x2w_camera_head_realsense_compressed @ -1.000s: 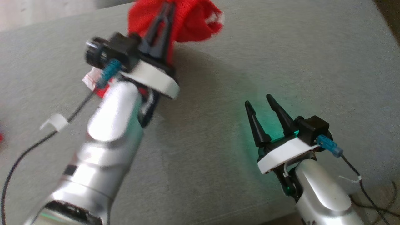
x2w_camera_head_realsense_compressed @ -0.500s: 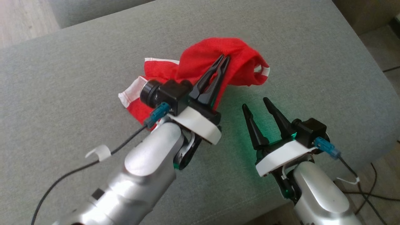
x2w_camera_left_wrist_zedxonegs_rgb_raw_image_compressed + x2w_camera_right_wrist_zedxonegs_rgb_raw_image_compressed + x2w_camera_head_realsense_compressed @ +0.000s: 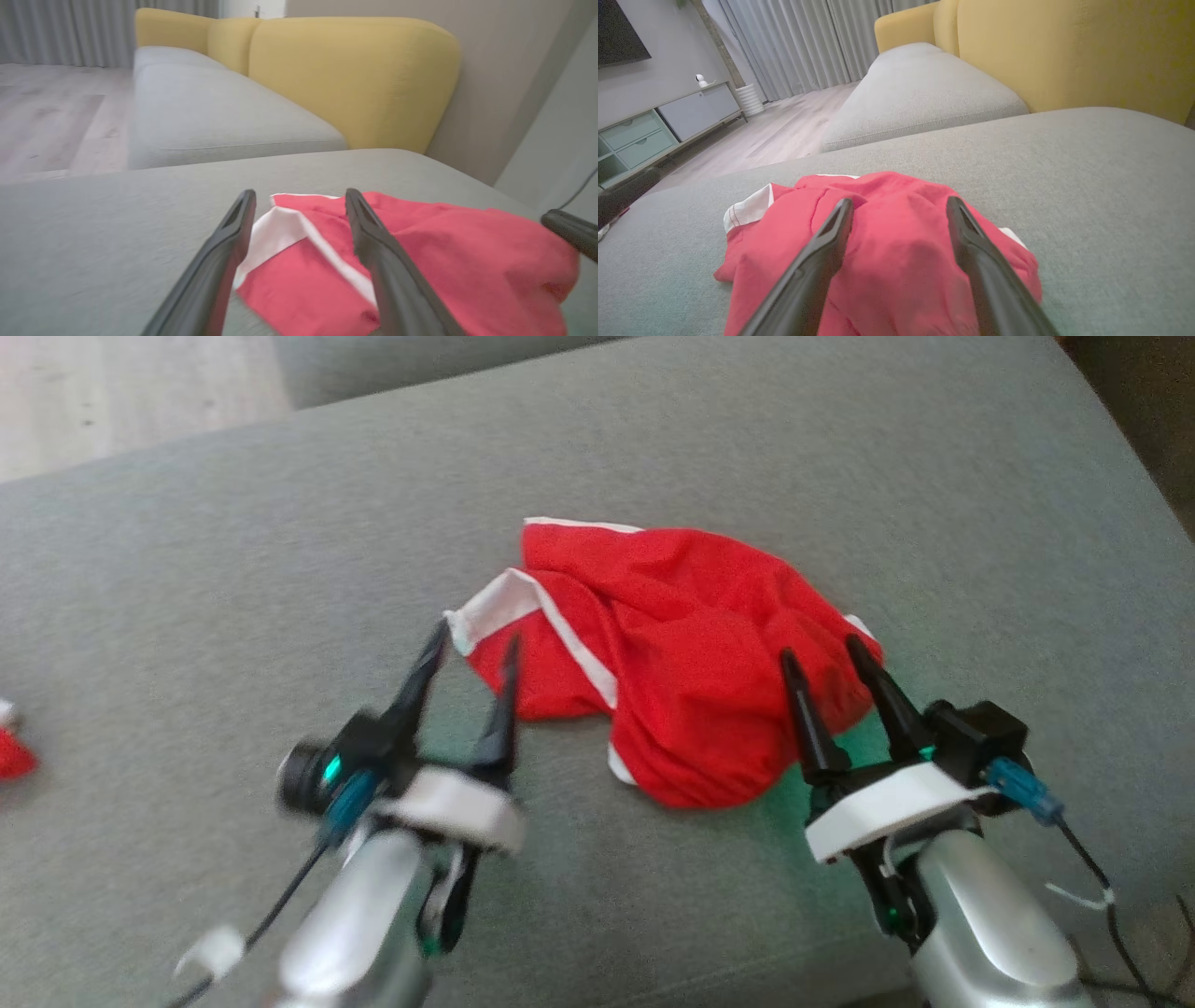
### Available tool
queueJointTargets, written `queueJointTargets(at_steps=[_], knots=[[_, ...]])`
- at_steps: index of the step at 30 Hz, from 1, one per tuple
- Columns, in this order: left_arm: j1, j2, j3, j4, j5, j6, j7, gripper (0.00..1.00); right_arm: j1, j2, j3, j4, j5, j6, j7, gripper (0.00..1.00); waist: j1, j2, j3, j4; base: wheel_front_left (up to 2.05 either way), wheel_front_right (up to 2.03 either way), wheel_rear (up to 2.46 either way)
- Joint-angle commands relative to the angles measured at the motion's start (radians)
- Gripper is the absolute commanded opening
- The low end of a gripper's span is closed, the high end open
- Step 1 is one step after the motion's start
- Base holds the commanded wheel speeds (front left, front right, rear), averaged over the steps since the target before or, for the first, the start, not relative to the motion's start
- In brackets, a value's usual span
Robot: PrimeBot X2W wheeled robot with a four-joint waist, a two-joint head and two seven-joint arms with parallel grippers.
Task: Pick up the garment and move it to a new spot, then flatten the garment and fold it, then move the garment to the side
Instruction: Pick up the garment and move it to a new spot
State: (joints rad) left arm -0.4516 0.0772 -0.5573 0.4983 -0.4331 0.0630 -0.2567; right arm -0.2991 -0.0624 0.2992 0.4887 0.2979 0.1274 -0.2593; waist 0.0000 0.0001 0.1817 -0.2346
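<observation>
Red garment (image 3: 691,653) heaped on the grey cushion (image 3: 280,569), a gripper at each near corner.
The garment lies crumpled mid-cushion, its white trim showing on the left. The left gripper (image 3: 475,637) stands with fingers apart around the white-edged left corner. The right gripper (image 3: 822,651), fingers likewise apart, points into the garment's right side. Neither clamps the cloth.

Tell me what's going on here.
A two-armed robot is working on a red garment that lies crumpled on a grey cushion. Neither gripper holds it. The left gripper is open at its white-trimmed corner, and the right gripper is open over its right edge. The garment is not yet flattened or folded.
</observation>
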Motion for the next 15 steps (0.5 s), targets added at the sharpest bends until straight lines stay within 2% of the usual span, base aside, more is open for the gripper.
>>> queueJointTargets(at_steps=[1,8,15], knots=[[0.018,0.016,0.074,-0.051,0.020,0.013,-0.005,1.00,0.001,0.012,0.002,-0.030,-0.008,0.003,-0.002,1.00,0.0000,-0.0001,-0.021,0.032,0.00,0.00,0.00],[0.215,0.007,0.281,-0.114,0.098,0.017,-0.005,1.00,0.038,0.012,-0.052,-0.030,-0.029,0.003,-0.002,1.00,0.0000,-0.0001,-0.064,0.106,0.00,0.00,0.00],[0.358,-0.015,0.411,-0.155,0.167,-0.009,-0.005,1.00,0.090,0.012,-0.087,-0.017,-0.046,0.003,-0.002,1.00,0.0000,-0.0001,-0.114,0.147,0.00,0.00,0.00]])
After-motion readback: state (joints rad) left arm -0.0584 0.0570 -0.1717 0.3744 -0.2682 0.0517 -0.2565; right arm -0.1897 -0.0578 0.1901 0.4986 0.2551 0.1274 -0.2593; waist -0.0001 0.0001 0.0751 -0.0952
